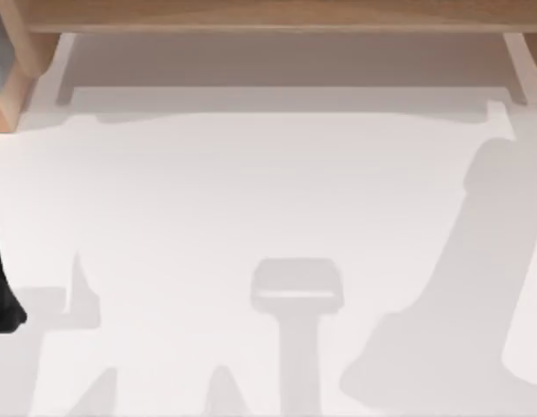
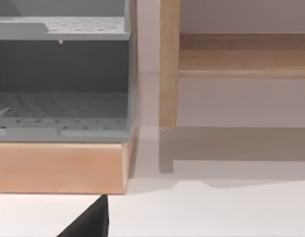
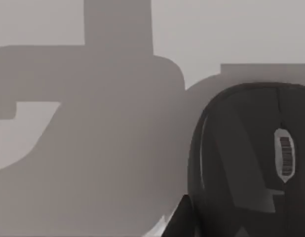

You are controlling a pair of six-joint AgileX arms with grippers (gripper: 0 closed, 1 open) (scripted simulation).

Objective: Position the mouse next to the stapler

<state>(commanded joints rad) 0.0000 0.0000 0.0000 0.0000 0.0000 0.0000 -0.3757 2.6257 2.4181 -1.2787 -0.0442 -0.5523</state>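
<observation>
Right now the right arm's jaws: can't tell their state. A dark wedge, probably a fingertip, sits at the edge of the right wrist view against the mouse (image 3: pixel 246 158), but contact isn't resolvable. The mouse is dark, scroll wheel visible, close under that wrist camera over the white desk (image 1: pixel 251 191), in heavy arm shadow. Whether it is resting or lifted I can't tell.

Left arm: dark bit at the top view's left edge (image 1: pixel 1 295), looks parked. Its jaw state isn't readable either. Its wrist camera faces a grey perforated organiser (image 2: pixel 61 98) on a wooden base (image 2: pixel 58 168) and a wooden shelf leg (image 2: pixel 168 64).

Progress, my read: early. Stapler not located, so approach or grasp stage; carry and placement beside the stapler remain.
</observation>
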